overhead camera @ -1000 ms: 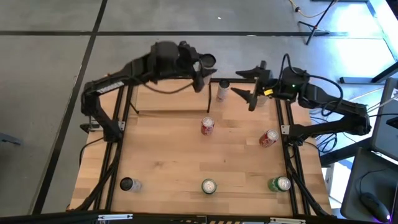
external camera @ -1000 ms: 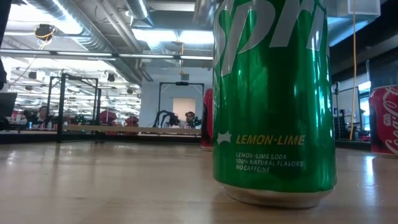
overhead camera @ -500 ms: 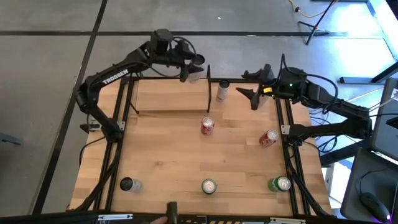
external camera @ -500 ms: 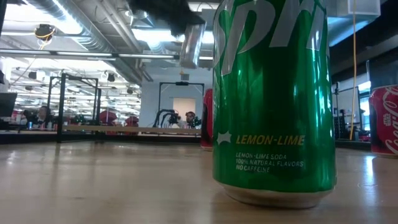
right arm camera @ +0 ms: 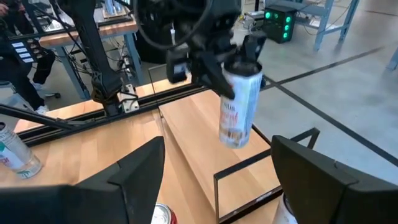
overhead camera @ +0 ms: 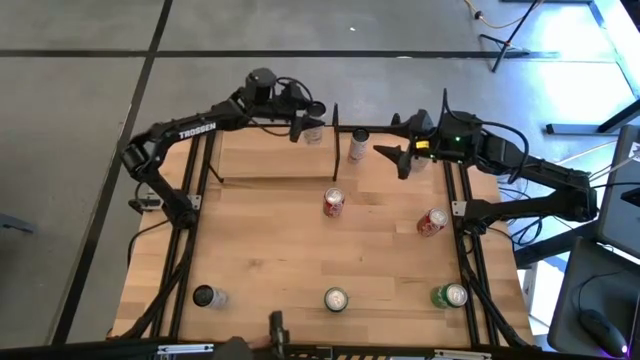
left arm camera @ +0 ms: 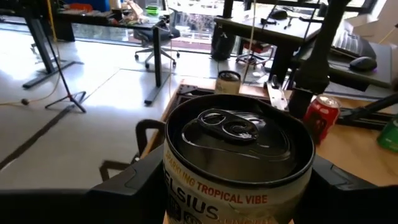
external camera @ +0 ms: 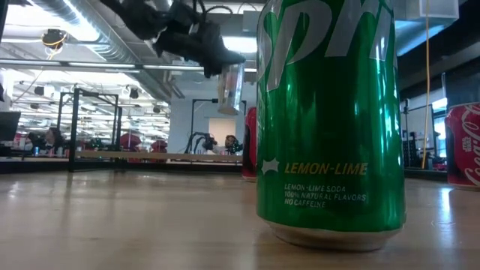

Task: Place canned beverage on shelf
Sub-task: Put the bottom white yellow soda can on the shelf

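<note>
**White can held above the shelf**

White Celsius can (right arm camera: 239,102) hangs clamped in the left gripper (overhead camera: 305,125) above the shelf (overhead camera: 270,155), at the counter's (overhead camera: 270,250) twelve o'clock. The right gripper (overhead camera: 392,152), jaws apart, waits at two o'clock. Released tilted, the can could topple off the narrow ledge.

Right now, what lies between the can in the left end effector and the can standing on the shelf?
In the high view, only the shelf's black upright divider post stands between the held white can and the shelved can; the left end effector grips from the side.
</note>
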